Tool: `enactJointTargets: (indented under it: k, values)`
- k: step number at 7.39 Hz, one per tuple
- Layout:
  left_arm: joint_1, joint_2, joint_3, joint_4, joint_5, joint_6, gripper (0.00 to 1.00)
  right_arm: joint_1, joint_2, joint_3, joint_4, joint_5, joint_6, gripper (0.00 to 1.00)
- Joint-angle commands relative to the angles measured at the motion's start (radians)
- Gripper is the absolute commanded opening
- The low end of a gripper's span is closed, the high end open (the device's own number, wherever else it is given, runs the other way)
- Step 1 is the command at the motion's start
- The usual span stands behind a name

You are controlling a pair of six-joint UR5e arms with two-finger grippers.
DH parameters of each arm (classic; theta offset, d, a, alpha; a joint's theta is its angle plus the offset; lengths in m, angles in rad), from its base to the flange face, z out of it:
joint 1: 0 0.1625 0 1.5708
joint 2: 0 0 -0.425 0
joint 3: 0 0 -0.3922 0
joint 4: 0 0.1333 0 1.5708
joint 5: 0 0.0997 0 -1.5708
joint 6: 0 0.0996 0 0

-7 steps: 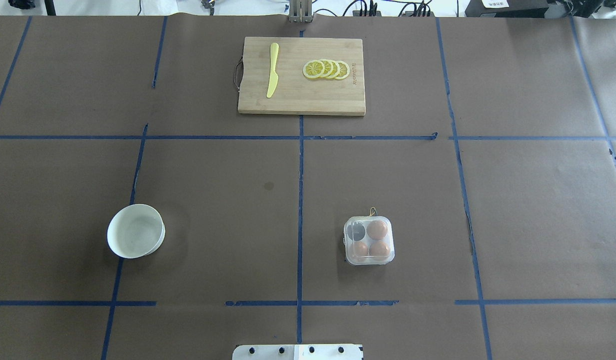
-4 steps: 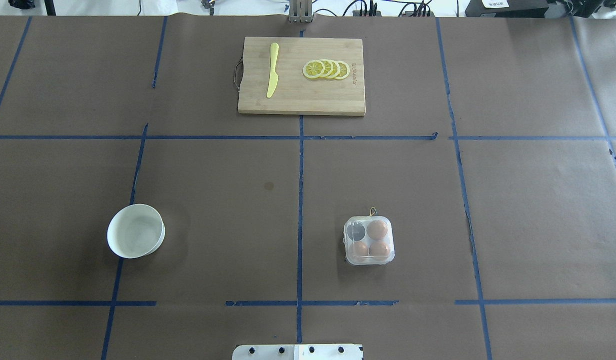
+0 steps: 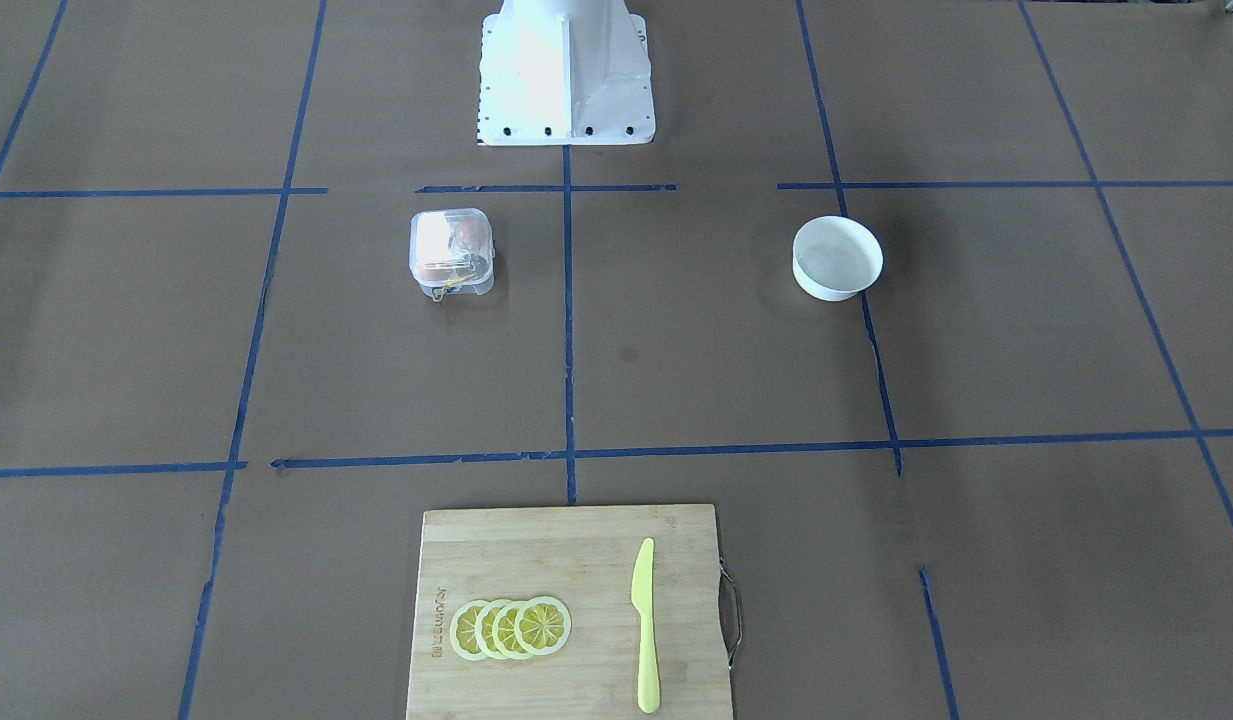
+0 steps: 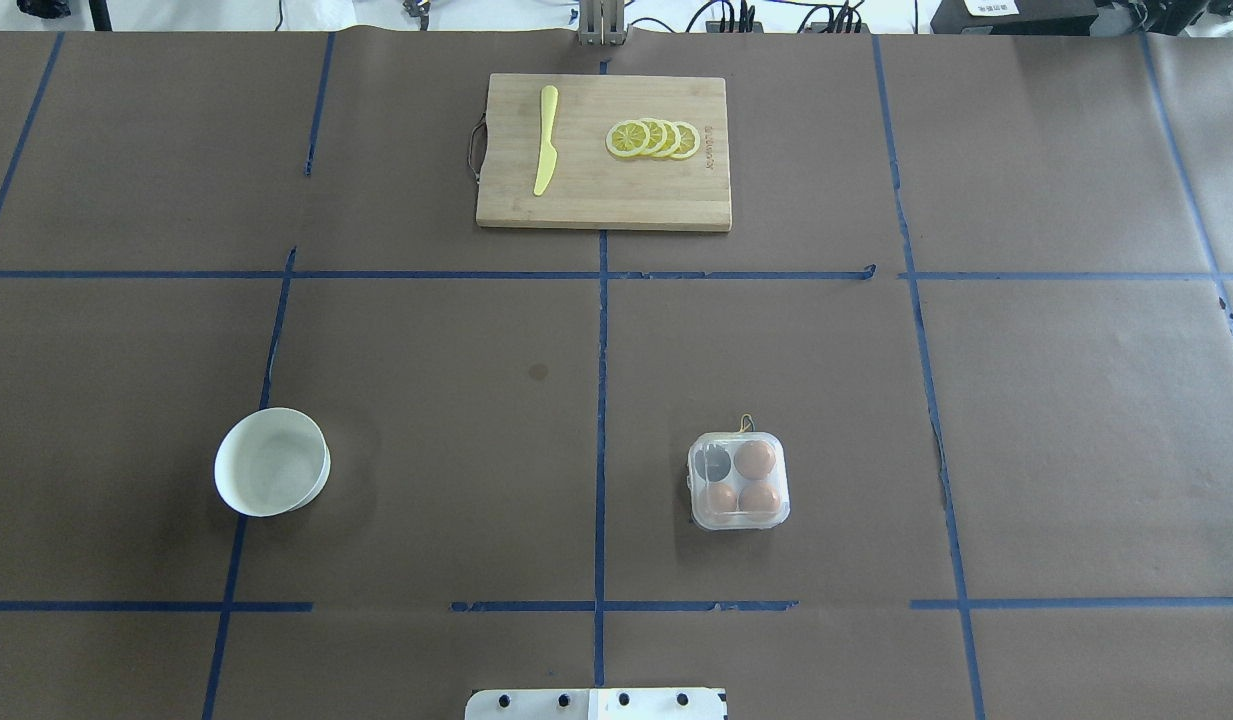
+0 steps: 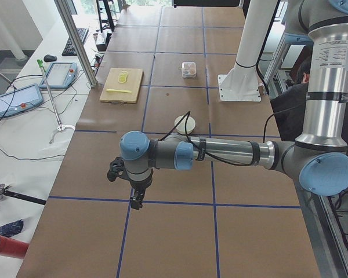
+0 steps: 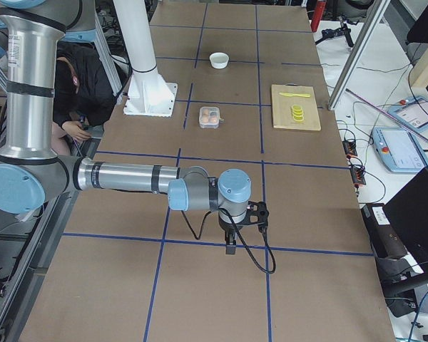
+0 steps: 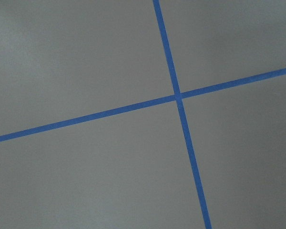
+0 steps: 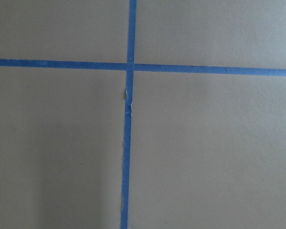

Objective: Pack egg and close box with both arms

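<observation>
The clear egg box [image 4: 738, 480] stands right of the table's centre line, near the robot's side, with its lid down. Three orange-brown eggs show through it: one [image 4: 754, 459] at the far right, two [image 4: 721, 497] [image 4: 760, 497] in the near cups. The fourth cup looks grey. A yellow string [image 4: 746, 424] sticks out on its far side. The left gripper [image 5: 137, 204] hangs over the table's left end, far from the box [image 5: 189, 69]. The right gripper [image 6: 230, 248] hangs over the right end. The right one is open; I cannot tell if the left one is. Both wrist views show only paper and tape.
A white bowl [image 4: 272, 462] stands on the left. A wooden cutting board [image 4: 603, 152] at the far edge carries a yellow knife [image 4: 545, 140] and lemon slices [image 4: 653, 138]. The white pedestal [image 3: 564, 70] stands at the robot's side. Blue tape lines cross the brown paper.
</observation>
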Motion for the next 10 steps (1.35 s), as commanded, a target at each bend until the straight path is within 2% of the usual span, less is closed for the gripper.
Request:
enactJointTargets:
  k: [1, 10]
  values:
    - [0.000, -0.001, -0.002, 0.003, -0.002, 0.002, 1.00, 0.001, -0.013, -0.004, 0.000, -0.029, 0.000, 1.00]
    - [0.000, 0.016, -0.005, 0.000, -0.002, 0.000, 1.00, -0.003, -0.019, -0.004, 0.000, -0.003, 0.005, 1.00]
